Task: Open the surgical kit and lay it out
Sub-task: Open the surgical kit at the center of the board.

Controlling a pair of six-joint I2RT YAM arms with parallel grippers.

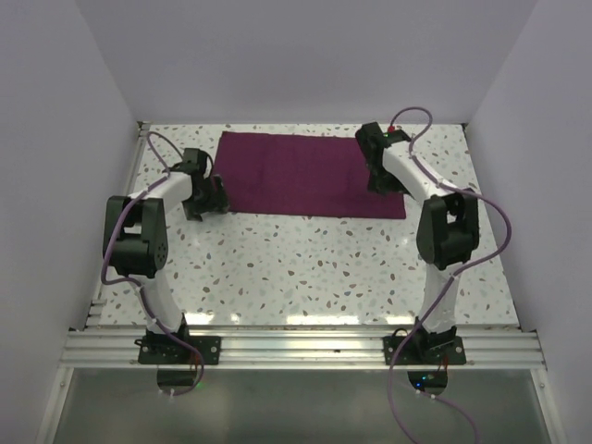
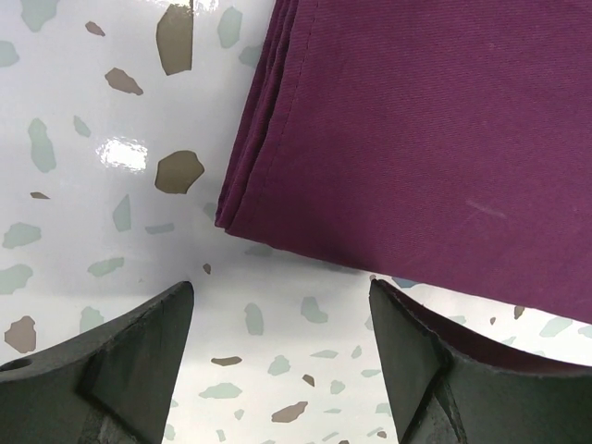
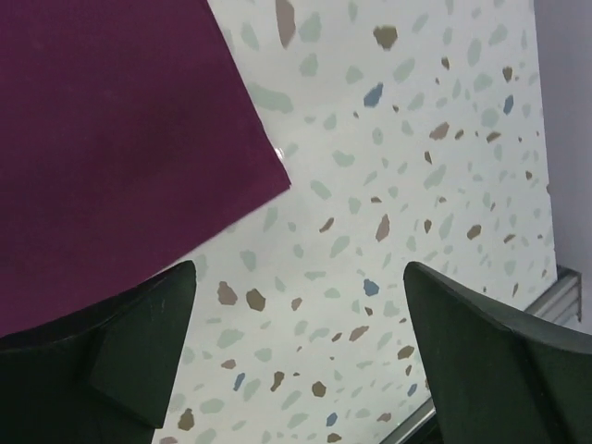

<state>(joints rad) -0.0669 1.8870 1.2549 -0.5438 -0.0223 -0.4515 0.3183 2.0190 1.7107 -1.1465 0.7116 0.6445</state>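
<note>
The folded dark purple cloth wrap (image 1: 310,173) is being carried by the far tabletop (image 1: 305,268), while the left pincer (image 2: 282,301) and right pincer (image 3: 301,277) are being held released and empty at its near corners.

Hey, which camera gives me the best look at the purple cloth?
The top view: the whole cloth shows there, lying flat on the table between the two arms. The left wrist view shows only one corner with layered edges, and the right wrist view only another corner.
</note>
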